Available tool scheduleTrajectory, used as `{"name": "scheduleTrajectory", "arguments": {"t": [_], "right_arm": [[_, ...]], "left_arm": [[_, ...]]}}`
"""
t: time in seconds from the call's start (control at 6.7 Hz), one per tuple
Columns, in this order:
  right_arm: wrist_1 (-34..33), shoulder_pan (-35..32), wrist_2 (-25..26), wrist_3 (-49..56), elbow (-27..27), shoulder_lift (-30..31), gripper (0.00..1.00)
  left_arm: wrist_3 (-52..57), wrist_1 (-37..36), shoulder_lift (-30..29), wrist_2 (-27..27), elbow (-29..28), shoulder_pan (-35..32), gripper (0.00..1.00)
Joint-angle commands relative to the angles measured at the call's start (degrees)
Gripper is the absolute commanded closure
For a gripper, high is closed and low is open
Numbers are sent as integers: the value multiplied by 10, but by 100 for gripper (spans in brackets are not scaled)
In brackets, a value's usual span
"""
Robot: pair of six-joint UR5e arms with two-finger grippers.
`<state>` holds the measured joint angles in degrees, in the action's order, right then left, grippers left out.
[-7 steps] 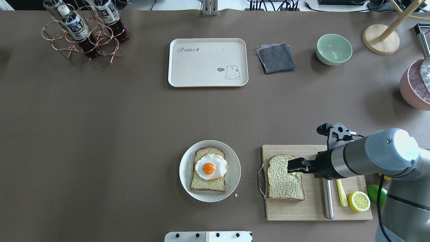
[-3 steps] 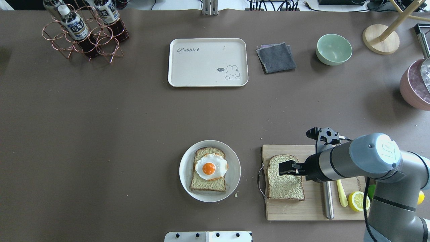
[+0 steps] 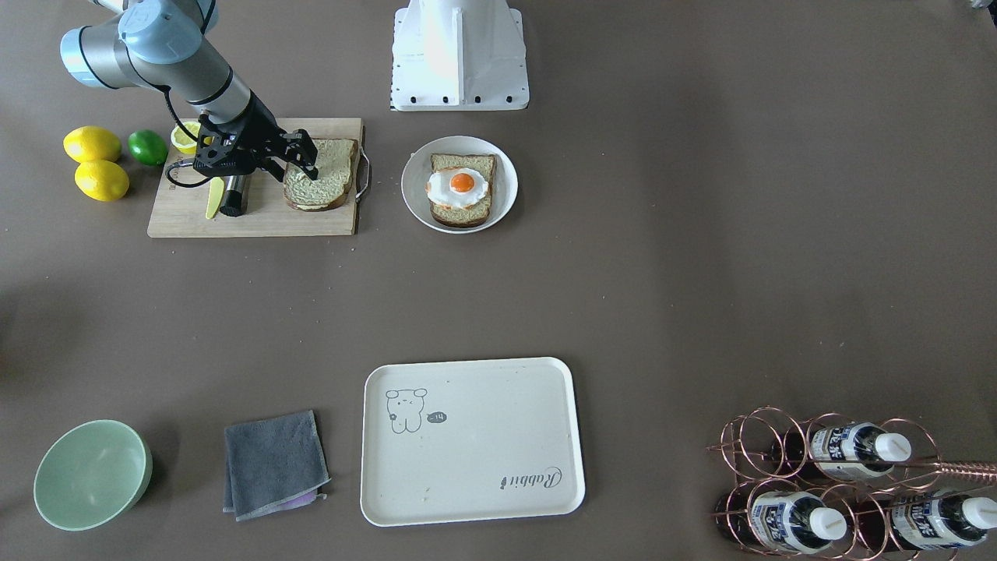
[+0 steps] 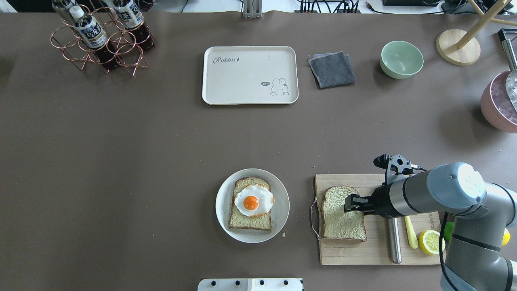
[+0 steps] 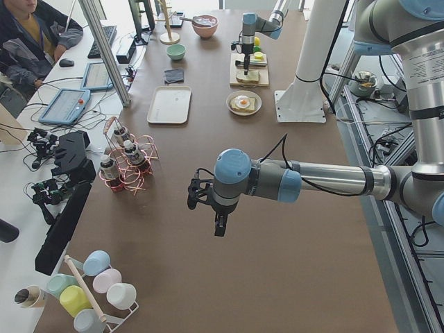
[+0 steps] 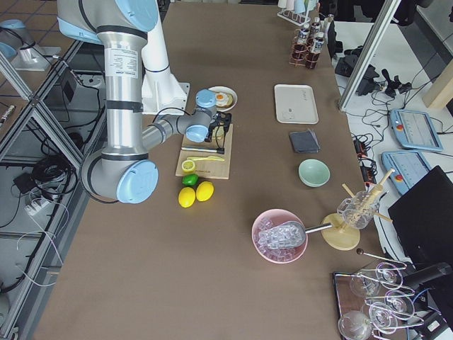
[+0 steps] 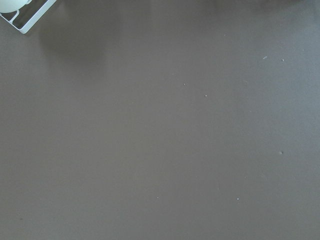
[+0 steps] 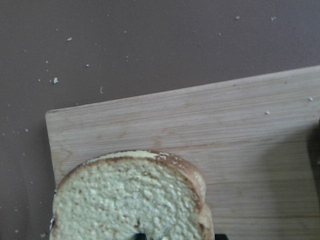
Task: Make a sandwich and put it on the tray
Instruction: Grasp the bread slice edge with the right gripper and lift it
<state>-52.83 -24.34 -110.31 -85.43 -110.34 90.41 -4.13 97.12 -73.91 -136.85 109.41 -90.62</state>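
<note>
One slice of greenish-tan bread [image 4: 339,220] lies flat on the wooden cutting board [image 4: 355,252]; it also shows in the right wrist view [image 8: 130,200]. A second slice [image 4: 248,221] carries the fried egg [image 4: 252,201] on the round white plate [image 4: 224,194]. The cream tray [image 4: 242,81] lies at the far middle with nothing on it. My right gripper [image 4: 349,203] is open, fingers pointing down at the upper right part of the board's slice [image 3: 323,183]. My left gripper [image 5: 218,225] hangs over bare table far to the left; I cannot tell whether it is open or shut.
A steel-handled knife [image 4: 395,242], a yellow utensil [image 4: 411,236] and a lemon half [image 4: 431,241] lie on the board's right side. Whole lemons and a lime [image 3: 93,144] sit beside it. A grey cloth [image 4: 332,69], green bowl [image 4: 401,59], bottle rack [image 4: 101,40] and pink ice bowl [image 4: 501,101] stand along the far side.
My right gripper moved left over the slice on the board, then drew back slightly to the right. The bread, egg, plate and tray have not moved.
</note>
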Motion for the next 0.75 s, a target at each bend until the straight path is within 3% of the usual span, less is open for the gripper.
{"name": "scheduleTrajectory", "arguments": {"t": [0.0, 0.6], "right_arm": [[0, -10, 0, 0, -6, 2, 100], [-1, -33, -32, 1, -44, -33, 100]], "left_arm": [[0, 0, 2, -1, 0, 0, 3], [0, 0, 3, 0, -1, 0, 3]]}}
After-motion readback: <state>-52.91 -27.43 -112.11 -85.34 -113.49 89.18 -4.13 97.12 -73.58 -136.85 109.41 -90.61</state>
